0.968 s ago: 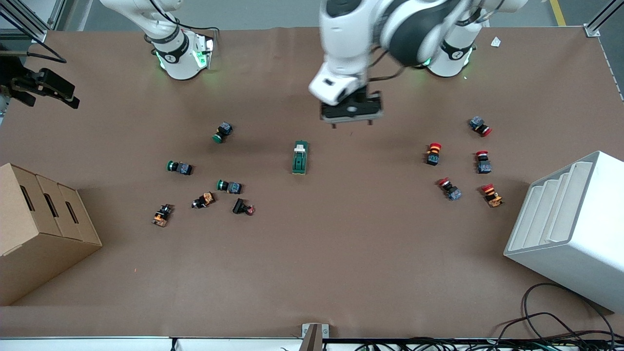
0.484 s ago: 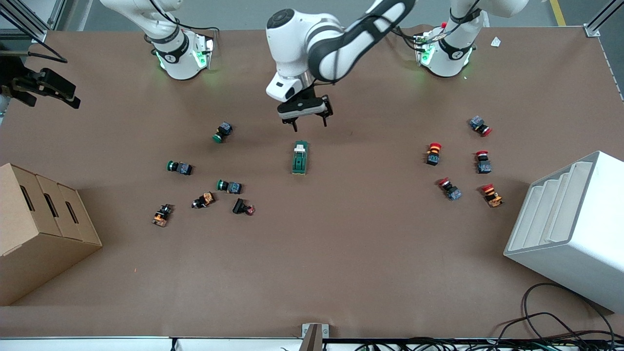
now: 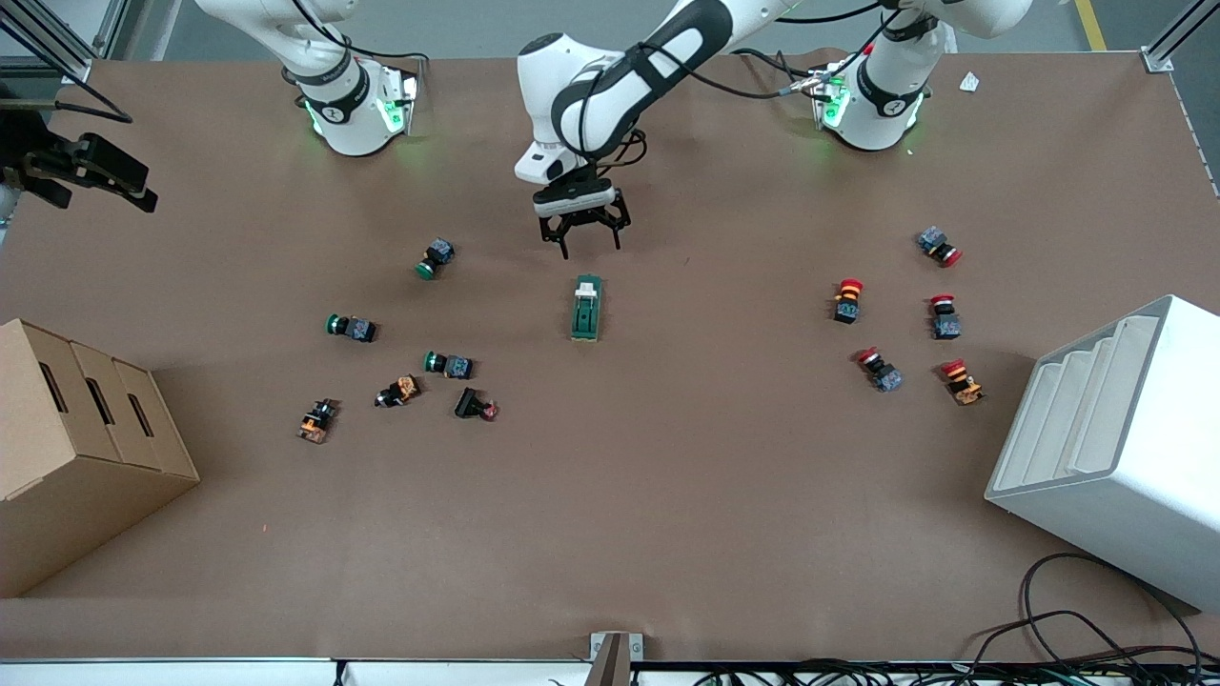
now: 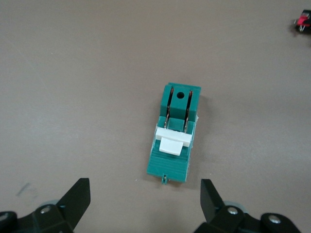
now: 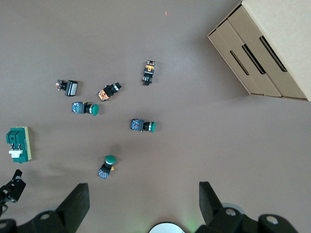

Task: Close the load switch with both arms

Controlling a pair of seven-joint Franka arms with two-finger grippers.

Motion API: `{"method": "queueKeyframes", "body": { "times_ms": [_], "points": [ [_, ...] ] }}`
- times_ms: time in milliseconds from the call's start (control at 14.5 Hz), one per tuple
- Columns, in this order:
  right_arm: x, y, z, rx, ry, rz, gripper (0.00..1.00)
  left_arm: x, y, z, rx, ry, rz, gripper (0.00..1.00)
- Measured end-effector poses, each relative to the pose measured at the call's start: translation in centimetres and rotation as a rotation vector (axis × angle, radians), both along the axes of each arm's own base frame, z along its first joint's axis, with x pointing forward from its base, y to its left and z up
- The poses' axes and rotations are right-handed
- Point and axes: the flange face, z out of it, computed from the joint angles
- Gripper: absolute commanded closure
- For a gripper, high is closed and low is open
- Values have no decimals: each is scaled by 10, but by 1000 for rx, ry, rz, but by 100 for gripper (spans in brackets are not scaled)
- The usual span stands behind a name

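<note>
The load switch [image 3: 586,308], a dark-green block with a white lever at its end toward the robot bases, lies at the table's middle. My left gripper [image 3: 587,250] hangs open and empty low over the table, just off the switch's lever end. In the left wrist view the switch [image 4: 172,141] lies between and ahead of the open fingers of the left gripper [image 4: 144,194], apart from them. My right gripper [image 5: 142,194] is open and empty, held high near its own base; it shows at the left edge of the front view. The switch [image 5: 18,144] also shows in the right wrist view.
Several green and orange push-buttons [image 3: 448,364] lie toward the right arm's end. Several red ones [image 3: 846,300] lie toward the left arm's end. A cardboard box [image 3: 76,448] and a white stepped bin [image 3: 1115,438] stand at the table's two ends.
My left arm has swung toward the right arm's end and come down. Its gripper now hangs lower, close to the switch's lever end. The switch has not moved.
</note>
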Motion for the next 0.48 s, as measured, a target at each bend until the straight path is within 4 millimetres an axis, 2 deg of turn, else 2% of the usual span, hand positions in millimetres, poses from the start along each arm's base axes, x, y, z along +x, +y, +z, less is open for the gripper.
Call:
{"method": "queueKeyframes", "body": {
  "times_ms": [346,484],
  "points": [
    [0,2,0,0,-4,4,0,-22,5,-50,-85,-169,-19,0],
    [1,2,1,0,-7,4,0,-25,7,-62,-99,-208,-54,0]
  ]
}}
